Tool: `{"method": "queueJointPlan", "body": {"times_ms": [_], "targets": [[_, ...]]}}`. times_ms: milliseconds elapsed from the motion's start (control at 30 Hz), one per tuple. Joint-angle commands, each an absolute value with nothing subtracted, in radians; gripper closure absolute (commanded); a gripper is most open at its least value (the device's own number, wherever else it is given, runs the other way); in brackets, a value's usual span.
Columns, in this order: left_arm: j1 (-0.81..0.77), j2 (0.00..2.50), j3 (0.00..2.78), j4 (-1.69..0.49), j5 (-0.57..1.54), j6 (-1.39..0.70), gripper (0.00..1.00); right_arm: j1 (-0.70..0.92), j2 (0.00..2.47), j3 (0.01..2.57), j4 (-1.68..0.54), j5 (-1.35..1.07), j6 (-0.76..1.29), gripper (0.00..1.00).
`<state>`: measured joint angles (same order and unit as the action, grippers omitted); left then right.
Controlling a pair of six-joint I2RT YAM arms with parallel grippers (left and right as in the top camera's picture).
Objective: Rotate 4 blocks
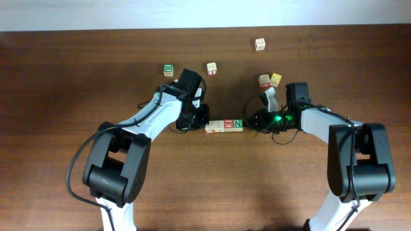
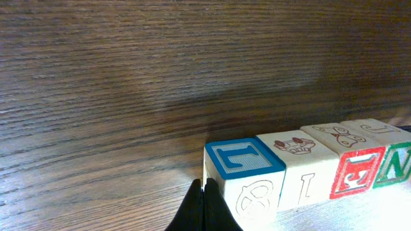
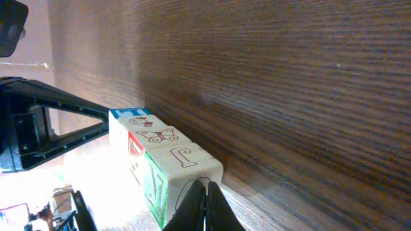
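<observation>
Near the middle of the wooden table, a row of four alphabet blocks lies side by side, running from 9 to 3 o'clock. Seen from the left wrist, it runs in order: the blue L block, the I block, the red E block and the green N block, neighbours touching.

The left gripper has its fingers pinched together with nothing between them, tips against the blue L block at the row's 9 o'clock end. The right gripper is likewise pinched closed and empty, tips at the green N block on the 3 o'clock end.

Loose cubes lie apart from the row:
- a green-bordered cube at 11 o'clock
- a red-lettered cube at 12 o'clock
- a yellow-faced cube just beside a red-marked cube at 1 o'clock
- a far cube beyond those, also at 1 o'clock
</observation>
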<state>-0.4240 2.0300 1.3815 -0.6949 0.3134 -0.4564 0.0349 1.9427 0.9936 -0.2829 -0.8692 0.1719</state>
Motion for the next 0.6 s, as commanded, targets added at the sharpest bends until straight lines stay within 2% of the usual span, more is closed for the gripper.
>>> {"method": "queueJointPlan", "body": {"times_ms": [0,333,567], "targets": [[-0.430,2.038,1.372,-0.692,0.344,-0.440,1.00,0.040,1.924,0.987,-0.286,-0.942,0.165,0.95],[-0.430,2.038,1.372,-0.691,0.344,-0.440,1.00,0.042,1.879,1.015,-0.352,-0.931,0.165,0.95],[-0.430,2.038,1.372,-0.691,0.344,-0.440,1.00,0.124,1.837,1.076,-0.425,-0.819,0.165,0.96]]}}
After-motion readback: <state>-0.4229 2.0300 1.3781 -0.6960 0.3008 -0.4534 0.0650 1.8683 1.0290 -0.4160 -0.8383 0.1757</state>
